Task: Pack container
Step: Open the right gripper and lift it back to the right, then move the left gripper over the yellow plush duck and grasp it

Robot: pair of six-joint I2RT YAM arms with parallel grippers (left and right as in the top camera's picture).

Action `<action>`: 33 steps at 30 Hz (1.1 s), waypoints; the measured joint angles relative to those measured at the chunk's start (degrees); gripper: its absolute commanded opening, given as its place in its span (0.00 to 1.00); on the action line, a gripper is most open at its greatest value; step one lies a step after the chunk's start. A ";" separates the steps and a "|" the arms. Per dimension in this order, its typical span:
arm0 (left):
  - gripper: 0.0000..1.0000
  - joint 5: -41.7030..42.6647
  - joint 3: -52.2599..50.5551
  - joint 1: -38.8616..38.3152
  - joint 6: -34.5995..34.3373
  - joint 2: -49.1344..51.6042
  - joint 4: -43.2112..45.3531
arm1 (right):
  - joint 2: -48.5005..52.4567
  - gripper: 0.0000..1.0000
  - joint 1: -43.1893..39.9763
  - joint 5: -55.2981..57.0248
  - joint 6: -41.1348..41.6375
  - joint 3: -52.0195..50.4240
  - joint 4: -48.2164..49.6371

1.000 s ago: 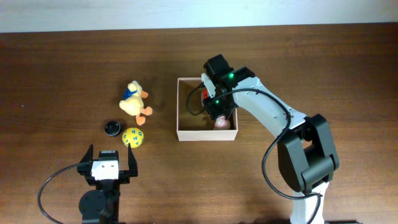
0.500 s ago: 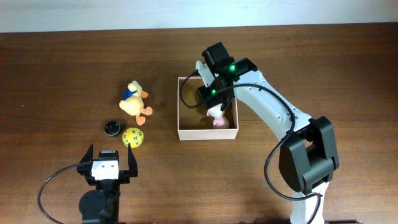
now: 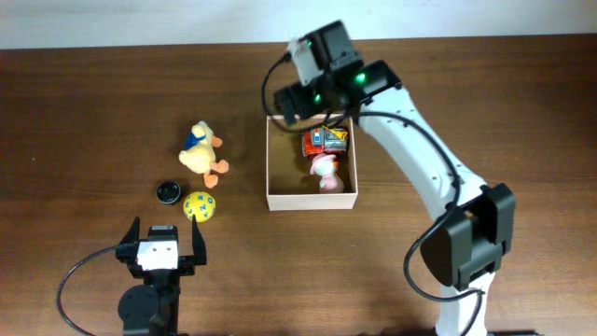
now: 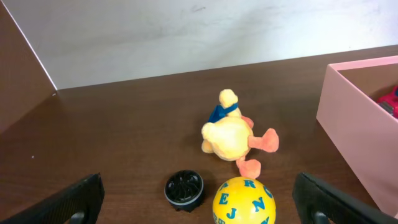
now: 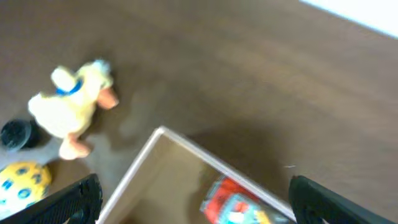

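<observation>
The container (image 3: 310, 201) is a shallow pink-walled box with a tan inside, at the table's middle. In it lie a red toy car (image 3: 326, 142) and a small pink toy (image 3: 324, 173). My right gripper (image 3: 315, 110) hangs open above the container's far edge with nothing between its fingers. In the right wrist view the box rim (image 5: 134, 168) and the red car (image 5: 233, 202) show blurred below the right gripper (image 5: 202, 208). My left gripper (image 3: 163, 235) rests open near the front edge. Just ahead of the left gripper (image 4: 202, 211) are a yellow letter ball (image 4: 242, 202) and a black wheel (image 4: 184, 188).
A yellow plush duck (image 3: 203, 149) lies left of the container, with the letter ball (image 3: 199, 205) and the black wheel (image 3: 168, 192) in front of it. The left wrist view shows the duck (image 4: 229, 134) and the container's wall (image 4: 354, 124) at right.
My right gripper has opened and risen out of the container toward its far edge, leaving the red toy car inside. The pink toy shifted a little. The left arm has not moved.
</observation>
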 measured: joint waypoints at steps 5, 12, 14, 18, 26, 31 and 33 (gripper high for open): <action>0.99 0.00 0.00 0.00 0.00 0.00 0.02 | -0.02 0.99 -5.62 8.24 -0.17 5.57 -6.43; 0.99 0.00 -0.02 0.00 0.00 0.00 0.00 | -0.04 0.99 -15.91 16.70 -0.22 6.62 -13.57; 0.99 0.00 -0.02 0.00 0.00 0.00 0.00 | -0.07 0.99 -19.02 17.66 -0.20 6.62 -14.36; 0.99 0.00 0.00 0.00 0.00 0.00 0.00 | -0.13 0.99 -24.04 18.60 -0.20 6.62 -15.19; 0.99 0.00 0.00 0.00 0.00 0.00 0.00 | -0.22 0.99 -30.25 18.93 -0.24 6.62 -16.50; 0.99 0.00 -0.02 0.00 -0.02 0.00 0.02 | -0.35 0.99 -30.77 18.91 -0.24 6.62 -16.52; 0.99 0.00 -0.02 0.00 0.00 0.00 0.02 | -0.35 0.99 -30.77 18.91 -0.20 6.62 -16.52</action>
